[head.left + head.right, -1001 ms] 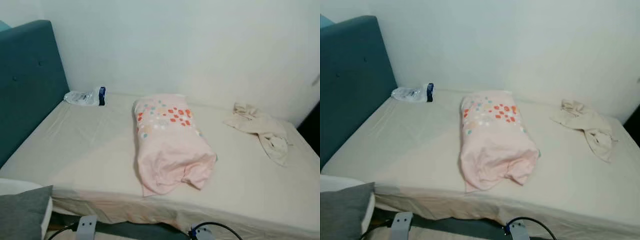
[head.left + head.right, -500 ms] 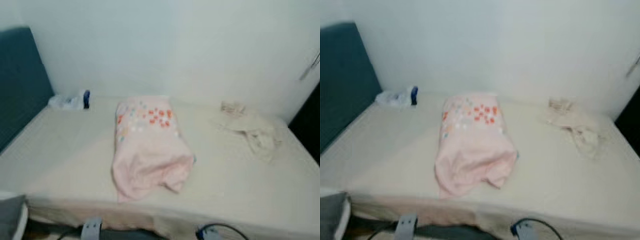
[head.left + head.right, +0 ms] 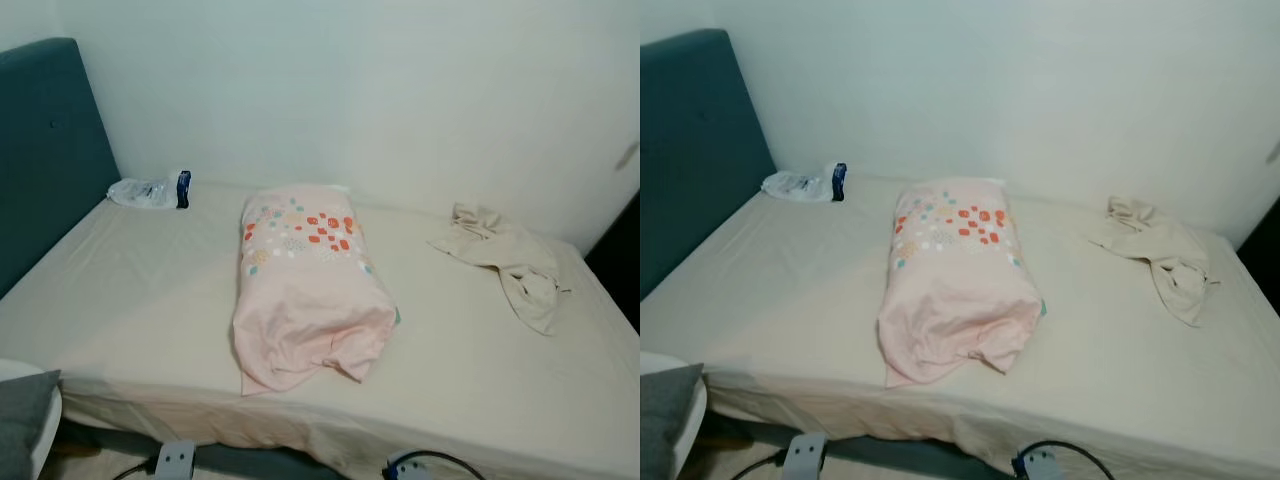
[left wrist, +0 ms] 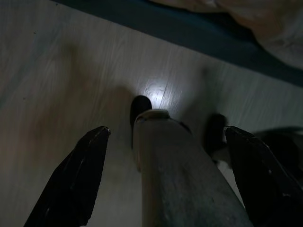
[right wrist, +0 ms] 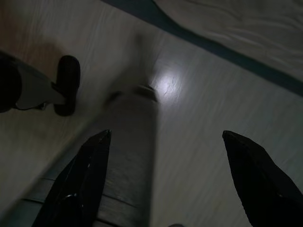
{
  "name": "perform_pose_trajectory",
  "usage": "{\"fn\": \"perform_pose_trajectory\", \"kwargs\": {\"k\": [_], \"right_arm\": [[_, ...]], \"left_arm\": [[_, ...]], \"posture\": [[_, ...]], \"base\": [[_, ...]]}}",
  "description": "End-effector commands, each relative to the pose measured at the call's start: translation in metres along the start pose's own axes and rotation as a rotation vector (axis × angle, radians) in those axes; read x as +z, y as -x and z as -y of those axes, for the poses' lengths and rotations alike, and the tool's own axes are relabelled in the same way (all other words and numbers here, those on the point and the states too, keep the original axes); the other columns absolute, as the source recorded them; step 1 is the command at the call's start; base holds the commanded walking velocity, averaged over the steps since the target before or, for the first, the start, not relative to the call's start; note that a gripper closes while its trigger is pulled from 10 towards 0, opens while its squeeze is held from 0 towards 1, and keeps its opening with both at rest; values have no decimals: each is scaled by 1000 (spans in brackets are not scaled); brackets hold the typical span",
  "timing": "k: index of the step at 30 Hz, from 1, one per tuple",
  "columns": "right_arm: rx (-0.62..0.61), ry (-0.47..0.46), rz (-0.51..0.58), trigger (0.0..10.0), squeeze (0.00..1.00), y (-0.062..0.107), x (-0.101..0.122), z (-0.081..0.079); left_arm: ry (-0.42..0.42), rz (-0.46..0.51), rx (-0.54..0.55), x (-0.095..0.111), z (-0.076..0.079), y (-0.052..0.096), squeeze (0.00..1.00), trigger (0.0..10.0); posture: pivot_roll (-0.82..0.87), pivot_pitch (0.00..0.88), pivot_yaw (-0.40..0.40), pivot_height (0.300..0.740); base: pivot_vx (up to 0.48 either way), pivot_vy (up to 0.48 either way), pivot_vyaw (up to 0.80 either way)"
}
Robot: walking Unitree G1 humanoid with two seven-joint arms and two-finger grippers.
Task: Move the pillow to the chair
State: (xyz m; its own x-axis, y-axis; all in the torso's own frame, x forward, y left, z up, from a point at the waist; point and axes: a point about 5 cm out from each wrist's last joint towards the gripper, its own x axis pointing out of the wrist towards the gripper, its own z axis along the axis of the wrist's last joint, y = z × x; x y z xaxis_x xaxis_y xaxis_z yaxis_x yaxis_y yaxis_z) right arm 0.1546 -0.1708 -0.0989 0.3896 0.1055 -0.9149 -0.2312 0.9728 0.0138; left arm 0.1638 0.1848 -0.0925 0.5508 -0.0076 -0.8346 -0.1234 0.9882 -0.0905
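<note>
- Against half a second ago the head views are sharp where they were blurred; the teal headboard (image 3: 45, 150) takes up more of the left side, so the camera has turned; the things on the bed lie as they did, none moved
- The pillow (image 3: 305, 285) lies on the bed (image 3: 140, 300), about midway across it; it is pink, with a patch of orange, white and blue dots on its far half
- Its long axis runs from the wall toward the bed's near edge, tilted slightly; the dotted end points at the wall, the loose, crumpled open end of the case points toward the robot and stops just short of the near edge
- Bare sheet lies open on both sides of the pillow, wider on the right; the wall closes the far side and the headboard the left
- A crumpled plastic bag (image 3: 150, 191) with a blue strip rests in the far left corner, well apart from the pillow; a beige cloth (image 3: 505, 262) lies rumpled on the right, also apart
- A grey cushion (image 3: 25, 420) shows at the lower left, below the bed's edge
- The left gripper (image 4: 165, 175) hangs low over pale wooden floor (image 4: 52, 71), jaws spread wide and holding nothing, the robot's leg beneath them
- The right gripper (image 5: 173, 182) hangs likewise over the floor, jaws wide apart and empty
</note>
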Motion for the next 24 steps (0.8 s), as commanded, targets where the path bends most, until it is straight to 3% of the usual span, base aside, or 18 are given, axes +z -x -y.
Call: {"fn": "perform_pose_trajectory", "kwargs": {"k": [1,14,19,24], "right_arm": [[-15,2,2,10000,0,1,0,5],[-29,5,17,10000,0,2,2,10],[23,-138,115,10000,0,1,22,8],[58,-120,169,10000,0,1,38,4]], "left_arm": [[15,-8,2,-2,2,0,0,10000],[3,1,11,3,0,-1,0,10000],[30,45,18,13,-2,-2,0,10000],[42,74,9,19,-1,-2,0,10000]], "posture": [[88,0,-76,740],[83,0,-74,740],[81,0,-72,740],[77,0,-72,740]], "base": [[0,0,0],[0,0,0],[0,0,0],[0,0,0]]}}
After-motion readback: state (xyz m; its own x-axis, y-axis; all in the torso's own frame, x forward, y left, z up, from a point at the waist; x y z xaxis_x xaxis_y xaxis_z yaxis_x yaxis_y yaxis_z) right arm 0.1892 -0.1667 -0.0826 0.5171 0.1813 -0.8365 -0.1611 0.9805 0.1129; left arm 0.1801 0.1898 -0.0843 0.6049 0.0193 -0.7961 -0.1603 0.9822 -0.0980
